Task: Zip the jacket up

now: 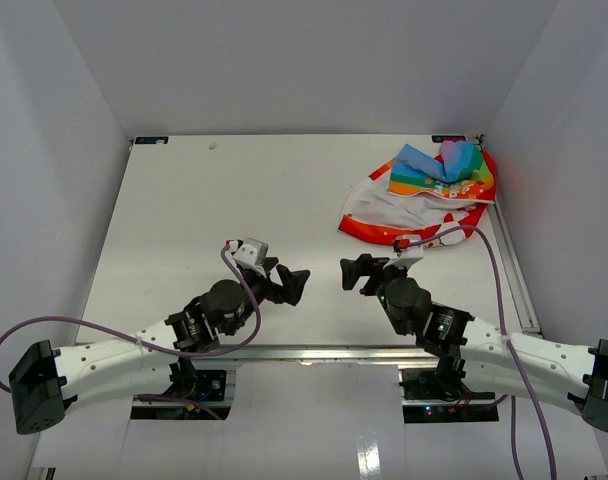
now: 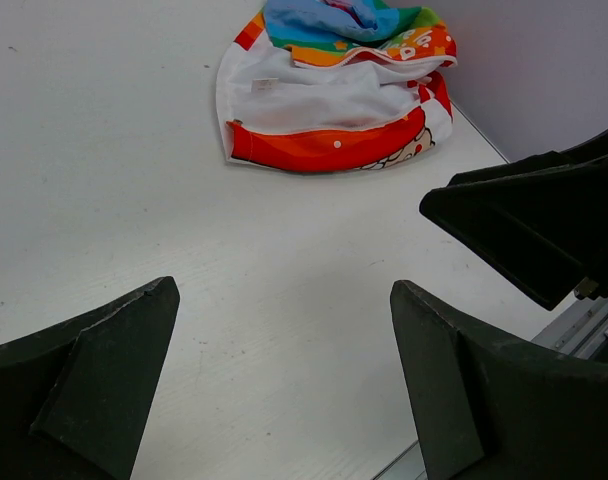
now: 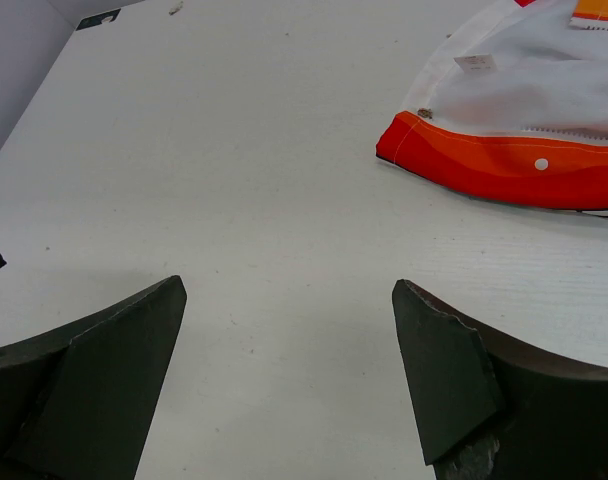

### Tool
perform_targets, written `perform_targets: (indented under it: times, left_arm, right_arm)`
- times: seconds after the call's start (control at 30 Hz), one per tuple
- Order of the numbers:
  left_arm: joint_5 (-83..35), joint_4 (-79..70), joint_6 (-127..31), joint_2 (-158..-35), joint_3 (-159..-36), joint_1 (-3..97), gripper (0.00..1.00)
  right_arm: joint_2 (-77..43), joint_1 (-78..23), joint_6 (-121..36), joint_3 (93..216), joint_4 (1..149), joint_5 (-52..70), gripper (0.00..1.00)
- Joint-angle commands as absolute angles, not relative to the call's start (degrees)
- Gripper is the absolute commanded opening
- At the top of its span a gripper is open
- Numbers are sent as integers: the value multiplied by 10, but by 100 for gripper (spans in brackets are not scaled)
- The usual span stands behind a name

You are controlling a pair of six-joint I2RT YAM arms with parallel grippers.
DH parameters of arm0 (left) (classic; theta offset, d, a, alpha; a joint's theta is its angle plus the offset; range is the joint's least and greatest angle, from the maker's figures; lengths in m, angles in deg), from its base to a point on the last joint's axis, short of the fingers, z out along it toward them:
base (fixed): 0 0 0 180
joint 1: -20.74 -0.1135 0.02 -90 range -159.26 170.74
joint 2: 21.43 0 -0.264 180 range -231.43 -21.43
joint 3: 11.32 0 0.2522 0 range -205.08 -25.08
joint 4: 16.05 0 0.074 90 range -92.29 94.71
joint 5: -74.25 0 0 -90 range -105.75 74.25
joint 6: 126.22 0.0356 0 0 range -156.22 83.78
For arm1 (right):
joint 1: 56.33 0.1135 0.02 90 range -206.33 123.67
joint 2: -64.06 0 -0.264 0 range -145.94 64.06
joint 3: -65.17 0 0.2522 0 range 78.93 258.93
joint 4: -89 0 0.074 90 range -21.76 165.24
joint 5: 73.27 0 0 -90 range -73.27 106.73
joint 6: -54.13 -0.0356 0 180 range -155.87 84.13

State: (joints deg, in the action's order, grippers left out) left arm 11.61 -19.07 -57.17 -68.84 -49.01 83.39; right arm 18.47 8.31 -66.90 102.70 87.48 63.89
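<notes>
I see the jacket (image 1: 424, 195) lying crumpled at the far right corner of the table (image 1: 234, 190), red hem toward the arms, rainbow panels bunched behind. Left gripper (image 1: 297, 286): jaws spread wide, nothing held. Right gripper (image 1: 351, 273): likewise wide apart, holding nothing. The two face each other near the table's front edge, well apart from the jacket.

Soft cloth jacket (image 1: 424, 198), matt table (image 1: 234, 200)

I'm seeing the jacket (image 1: 421, 205): white body, red-orange hem with white dots, rainbow stripes above (blue, green, orange). My left gripper (image 2: 284, 288) and right gripper (image 3: 291, 288) are black, the table (image 1: 234, 190) white.
</notes>
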Motion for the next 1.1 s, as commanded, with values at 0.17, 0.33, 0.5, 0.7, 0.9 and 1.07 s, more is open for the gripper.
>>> perform_targets:
  times: [0.17,0.33,0.5,0.7,0.9,1.07]
  left_arm:
    - [104,-202,-567,-691,-488,835,98]
    - [109,-204,-570,-673,-479,836,98]
    - [174,-188,-589,-641,-468,836,98]
    - [191,-184,-590,-632,-467,836,98]
    - [187,-174,-602,-662,-481,837,98]
    - [184,-170,-603,-663,-483,837,98]
  right_arm:
    - [179,85,-651,1040,895,676,90]
    - [111,62,-599,1114,895,691,92]
    - [35,-83,-588,1211,851,631,99]
    - [-77,-257,-611,1270,850,604,100]
    - [-200,-392,-698,1328,826,569,100]
    - [-301,-451,-782,1394,756,563,99]
